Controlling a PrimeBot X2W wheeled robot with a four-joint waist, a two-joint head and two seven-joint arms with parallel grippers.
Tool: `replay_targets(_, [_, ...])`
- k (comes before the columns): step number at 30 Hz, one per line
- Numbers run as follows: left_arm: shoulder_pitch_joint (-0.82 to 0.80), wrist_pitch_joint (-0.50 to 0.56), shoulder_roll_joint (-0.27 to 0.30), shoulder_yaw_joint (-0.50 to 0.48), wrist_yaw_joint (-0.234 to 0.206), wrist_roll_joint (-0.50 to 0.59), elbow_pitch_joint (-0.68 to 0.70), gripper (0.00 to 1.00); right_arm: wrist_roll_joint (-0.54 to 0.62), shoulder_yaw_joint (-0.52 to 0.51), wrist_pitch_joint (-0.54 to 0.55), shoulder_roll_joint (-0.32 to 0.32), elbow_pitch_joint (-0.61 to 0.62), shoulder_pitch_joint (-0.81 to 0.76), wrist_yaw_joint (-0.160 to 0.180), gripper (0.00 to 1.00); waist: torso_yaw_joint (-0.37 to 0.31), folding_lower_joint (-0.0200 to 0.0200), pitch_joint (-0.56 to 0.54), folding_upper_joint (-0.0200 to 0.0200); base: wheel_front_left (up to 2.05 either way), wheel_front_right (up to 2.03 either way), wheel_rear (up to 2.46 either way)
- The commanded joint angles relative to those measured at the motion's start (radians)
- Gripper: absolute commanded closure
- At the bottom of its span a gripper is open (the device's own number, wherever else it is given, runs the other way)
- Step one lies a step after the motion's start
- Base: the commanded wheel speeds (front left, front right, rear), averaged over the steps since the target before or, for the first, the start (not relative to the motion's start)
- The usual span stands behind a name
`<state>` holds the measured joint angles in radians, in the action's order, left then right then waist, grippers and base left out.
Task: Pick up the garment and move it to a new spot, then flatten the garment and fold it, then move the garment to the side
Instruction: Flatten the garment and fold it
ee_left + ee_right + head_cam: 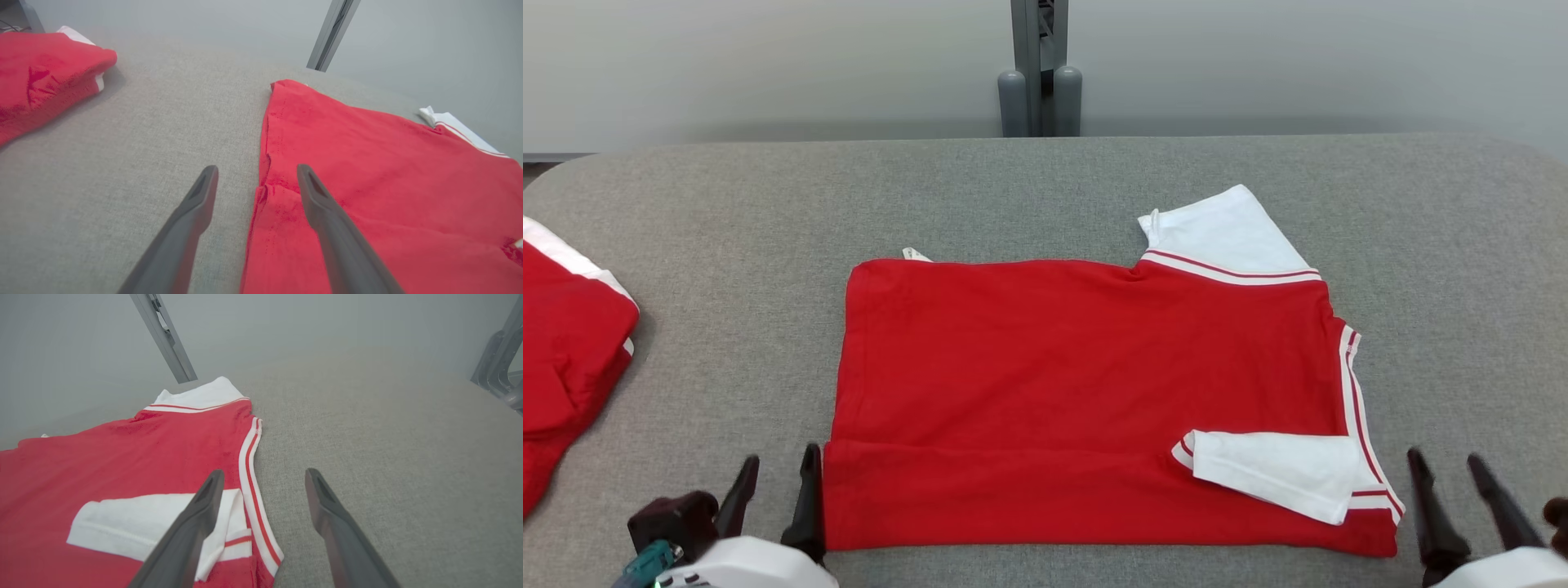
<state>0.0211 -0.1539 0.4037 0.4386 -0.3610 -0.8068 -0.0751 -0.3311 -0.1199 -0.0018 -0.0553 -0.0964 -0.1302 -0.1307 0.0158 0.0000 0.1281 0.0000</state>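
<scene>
The garment [1078, 351] is a red shirt with white sleeves, lying flat in the middle of the grey table [727, 245]. Its near edge is folded over, and a white sleeve [1274, 472] rests on that fold. My left gripper [780, 456] stands open at the garment's near left corner, holding nothing. In the left wrist view the left gripper [257, 167] is just beside the garment's [367, 163] left edge. My right gripper [1445, 456] is open just right of the near right corner. In the right wrist view the right gripper [265, 471] hangs just right of the striped edge of the garment [122, 457].
A second red and white garment [564, 351] lies bunched at the table's left edge, also seen as a red heap [45, 69] in the left wrist view. A grey metal post [1039, 73] stands behind the table's far edge. Bare table surrounds the shirt.
</scene>
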Motion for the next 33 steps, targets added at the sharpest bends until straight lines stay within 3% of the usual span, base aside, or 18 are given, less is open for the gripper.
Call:
replay_targets(1, [-0.027, -0.019, 0.006, -0.006, 0.003, 0.014, 0.012, 0.00, 0.013, -0.010, -0.016, 0.000, 0.026, 0.020, 0.000, 0.00, 0.002, 0.0000, -0.002, 0.0000, 0.00, 0.00, 0.00])
replay_targets(11, [-0.185, -0.077, 0.018, -0.012, -0.006, 0.128, 0.013, 0.00, 0.081, 0.018, -0.058, 0.001, 0.167, 0.108, 0.000, 0.00, 0.009, 0.0000, -0.006, 0.0000, 0.00, 0.00, 0.00])
replay_targets(23, [-0.217, -0.109, -0.014, -0.067, 0.030, 0.188, -0.042, 0.00, 0.128, 0.057, -0.086, 0.000, 0.129, 0.148, 0.000, 0.00, 0.003, 0.0000, 0.002, 0.0000, 0.00, 0.00, 0.00])
replay_targets(33, [-0.128, -0.109, -0.085, -0.167, 0.160, 0.339, -0.010, 0.00, 0.130, 0.042, -0.102, 0.002, 0.083, 0.161, 0.000, 0.00, 0.010, 0.0000, -0.001, 0.0000, 0.00, 0.00, 0.00])
